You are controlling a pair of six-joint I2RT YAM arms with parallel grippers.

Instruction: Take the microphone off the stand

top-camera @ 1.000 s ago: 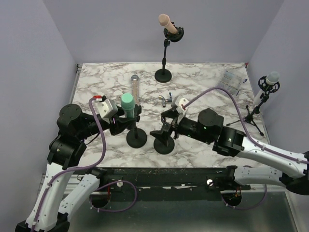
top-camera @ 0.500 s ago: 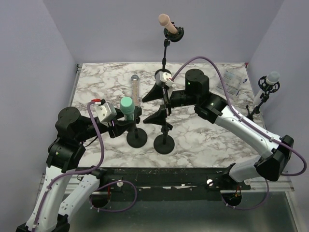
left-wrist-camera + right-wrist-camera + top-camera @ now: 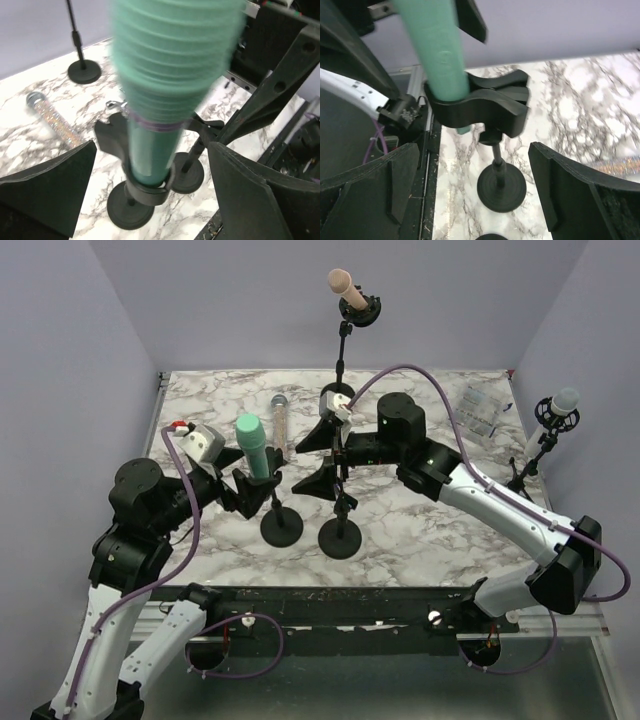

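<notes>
Microphone (image 3: 254,450), green, sits clipped in a black stand (image 3: 282,526) by the near edge of the counter (image 3: 420,530), left of middle. Its long axis is almost upright, foam head up and leaning slightly left. The left claw (image 3: 256,486) stands wide on either side of it, gripping nothing. Just right, the right claw (image 3: 322,460) gapes wide about a second, bare stand (image 3: 340,536). Beyond lies a glittery microphone (image 3: 279,418). The marble counter meets lilac walls (image 3: 100,330). A second ago the left claw pinched the green microphone, and the right claw lay lower and nearer.
</notes>
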